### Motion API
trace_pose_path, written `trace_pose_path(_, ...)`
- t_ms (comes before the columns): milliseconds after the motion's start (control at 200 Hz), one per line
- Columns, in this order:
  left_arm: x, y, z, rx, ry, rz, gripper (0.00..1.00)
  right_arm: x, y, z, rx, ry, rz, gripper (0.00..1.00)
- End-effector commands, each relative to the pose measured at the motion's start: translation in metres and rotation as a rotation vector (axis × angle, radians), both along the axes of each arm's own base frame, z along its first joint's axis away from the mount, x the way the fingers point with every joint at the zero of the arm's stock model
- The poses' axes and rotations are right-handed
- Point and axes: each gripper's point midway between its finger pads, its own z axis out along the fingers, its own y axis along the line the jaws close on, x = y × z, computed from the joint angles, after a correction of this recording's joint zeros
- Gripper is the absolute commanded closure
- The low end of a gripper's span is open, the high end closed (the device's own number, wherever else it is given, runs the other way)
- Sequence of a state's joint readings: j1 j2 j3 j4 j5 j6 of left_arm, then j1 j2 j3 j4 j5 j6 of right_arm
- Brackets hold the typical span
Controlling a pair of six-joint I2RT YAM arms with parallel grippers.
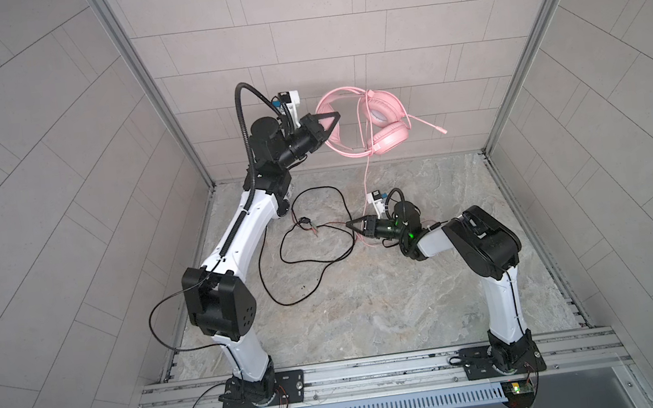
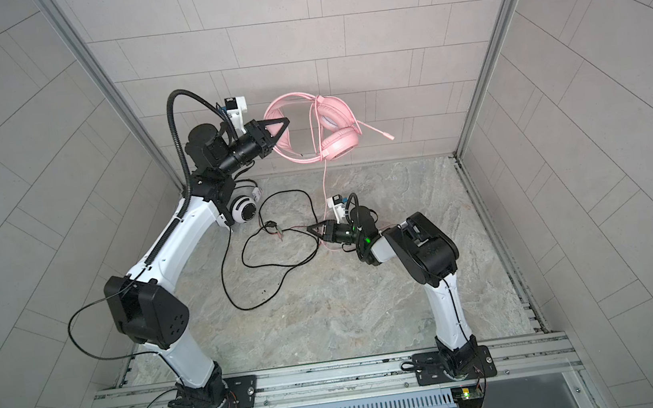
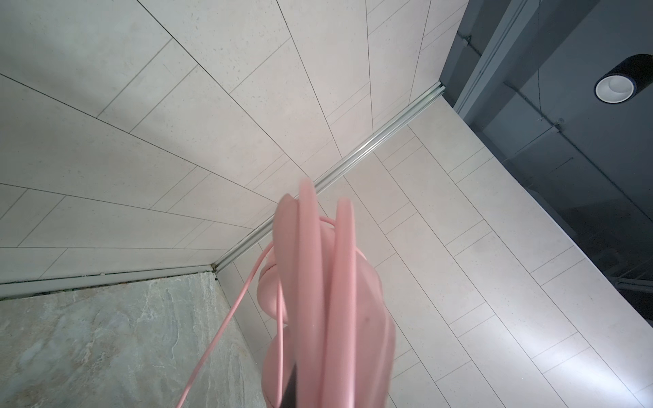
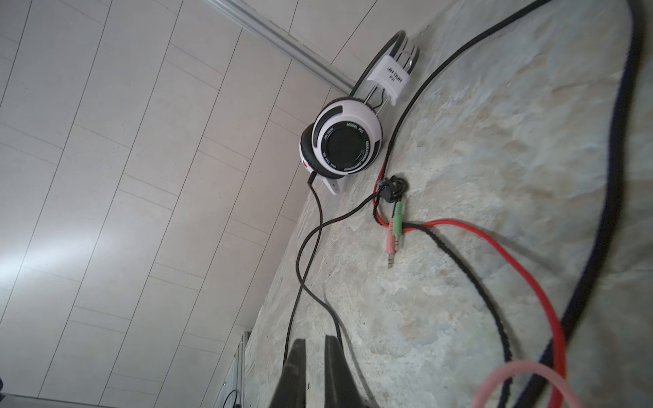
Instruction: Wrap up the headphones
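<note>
Grips pink headset [image 1: 387,134] by its headband [image 3: 307,282] in clenched left claw [image 1: 331,124], high above the counter [image 1: 370,313]. Hovers right claw [image 1: 350,224] low, fingers [image 4: 293,371] nearly together, grasp impossible to tell. Leaves white-and-black headset [image 2: 243,212] on counter under left arm [image 2: 179,247].

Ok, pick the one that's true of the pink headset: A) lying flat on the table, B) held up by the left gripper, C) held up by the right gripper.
B: the left gripper grips the pink headset by its band, well above the table.
</note>
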State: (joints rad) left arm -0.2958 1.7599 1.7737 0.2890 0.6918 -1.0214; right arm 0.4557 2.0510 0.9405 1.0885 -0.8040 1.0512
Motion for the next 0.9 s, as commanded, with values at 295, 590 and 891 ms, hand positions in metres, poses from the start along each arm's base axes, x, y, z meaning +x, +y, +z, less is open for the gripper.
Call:
trace_pose_path(295,0.021,0.036,0.041,-0.029,-0.171,0.145,1.0,-0.085,0.046,0.038,-0.018,-0.044,0.127,0.95)
trace_pose_path(590,0.045,0.05,0.017,0.049,-0.14,0.204,1.0,-0.135,0.034,0.056,-0.302,-0.113,0.198,0.97)
trace_pose_path(891,0.053,0.065,-0.021,0.273,-0.09,0.308,1.0,-0.158,-0.006,0.094,-0.52,-0.207,0.159,0.97)
